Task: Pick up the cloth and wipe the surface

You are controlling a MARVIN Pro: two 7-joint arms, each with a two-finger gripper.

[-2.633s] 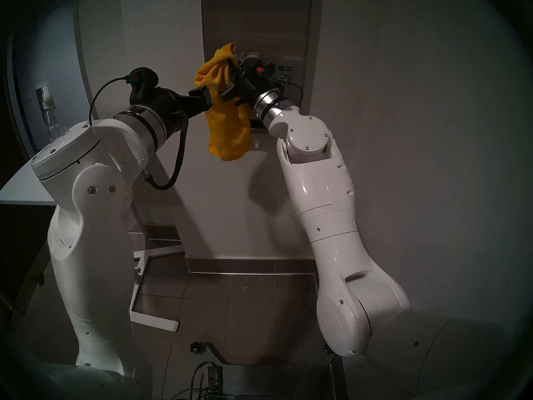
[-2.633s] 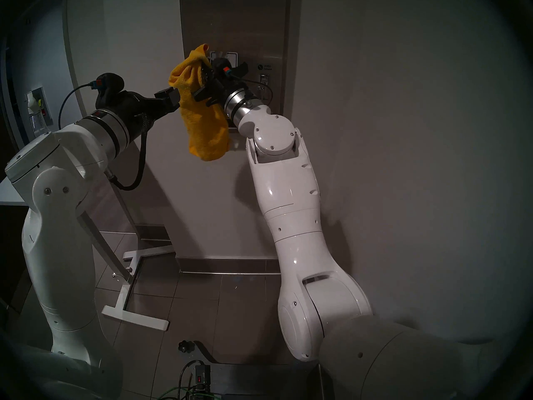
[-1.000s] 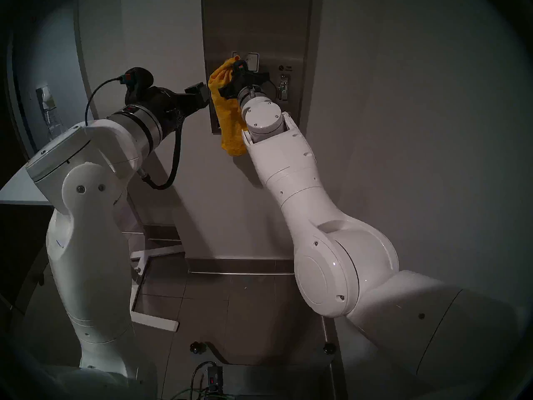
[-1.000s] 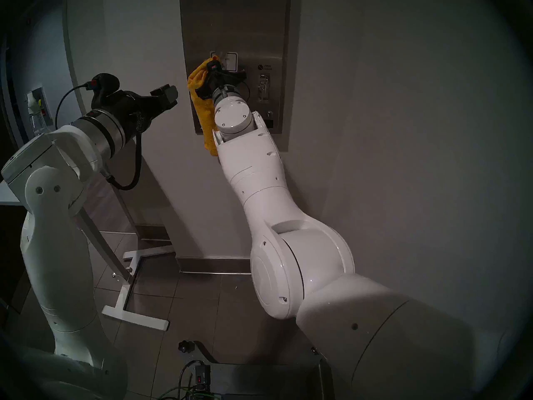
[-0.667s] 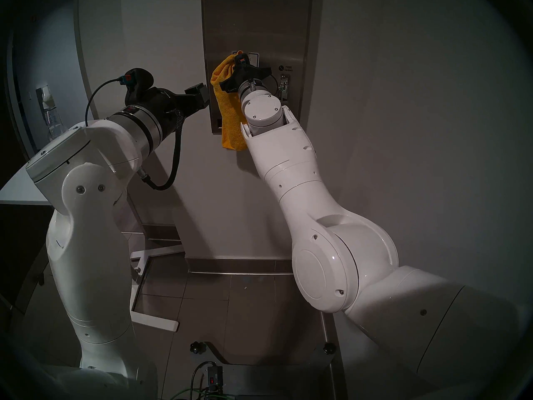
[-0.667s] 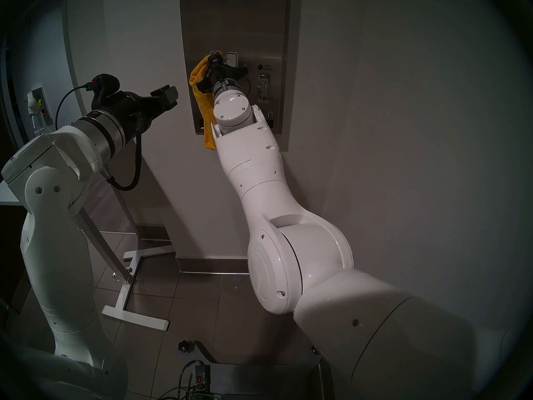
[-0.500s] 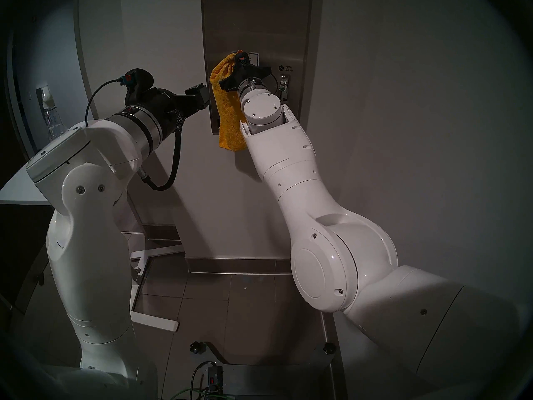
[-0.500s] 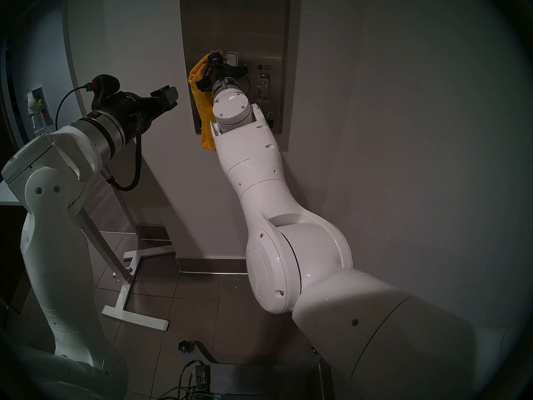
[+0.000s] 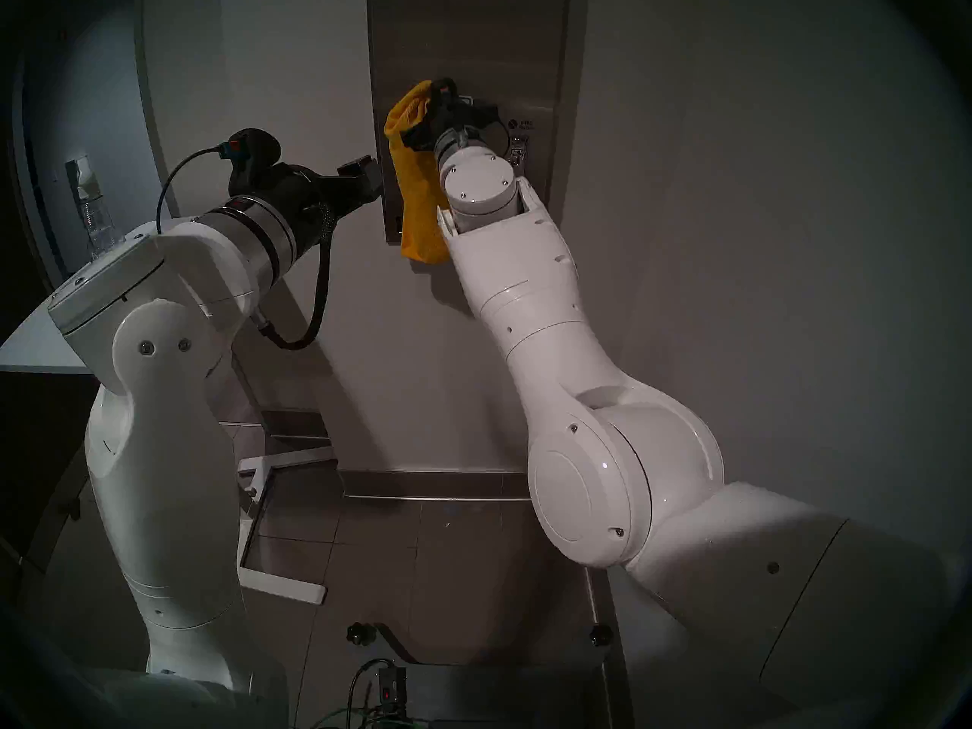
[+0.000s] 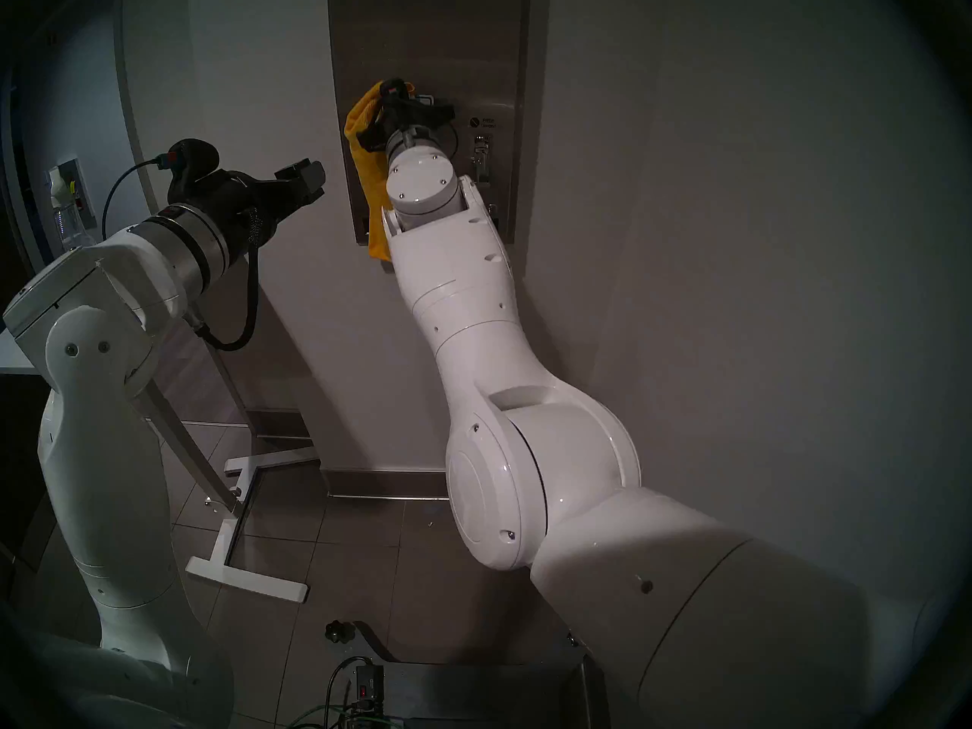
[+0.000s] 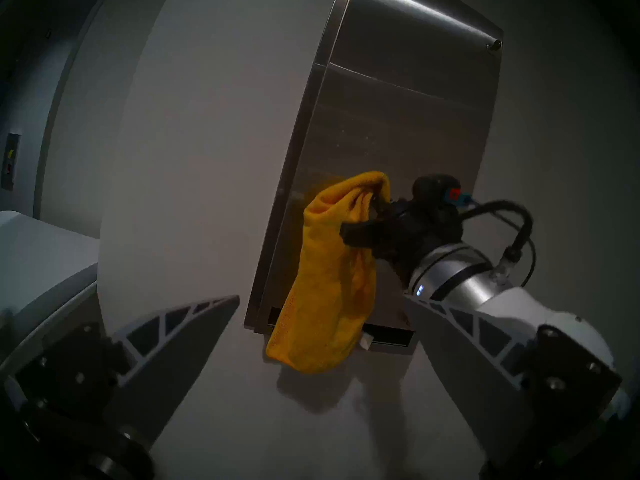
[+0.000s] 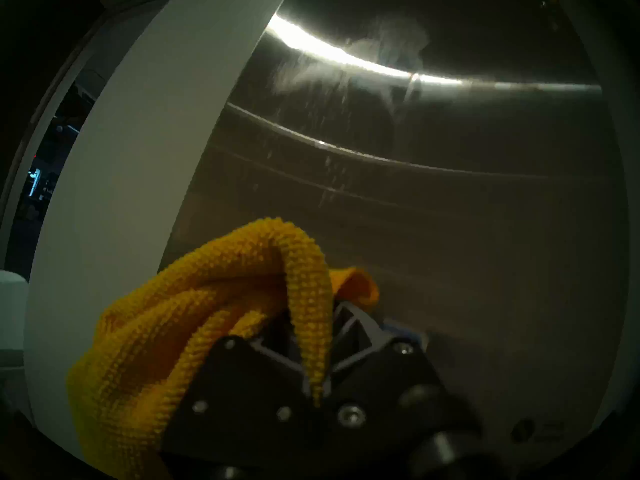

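Observation:
The mustard-yellow cloth (image 9: pixel 418 186) hangs from my right gripper (image 9: pixel 430 102), which is shut on its top fold and holds it against the left part of the stainless-steel dispenser front (image 9: pixel 463 39). The right gripper hides most of the white-blue label. The right wrist view shows the fingers (image 12: pixel 346 327) pinching a cloth (image 12: pixel 207 313) fold close to the steel (image 12: pixel 415 226). My left gripper (image 9: pixel 368 178) is open and empty, just left of the dispenser. In its view the cloth (image 11: pixel 329 285) hangs over the dark slot (image 11: pixel 388 334).
A coin knob (image 9: pixel 518 152) sits right of my right wrist. A white tabletop (image 9: pixel 31 344) is at the far left, with a clear bottle (image 9: pixel 97 223) behind it. Its white frame foot (image 9: pixel 279 586) lies on the tiled floor. A plain grey wall fills the right.
The left gripper stayed open. The right gripper carried the cloth onto the dispenser front and in the last half second slid it upward over the label.

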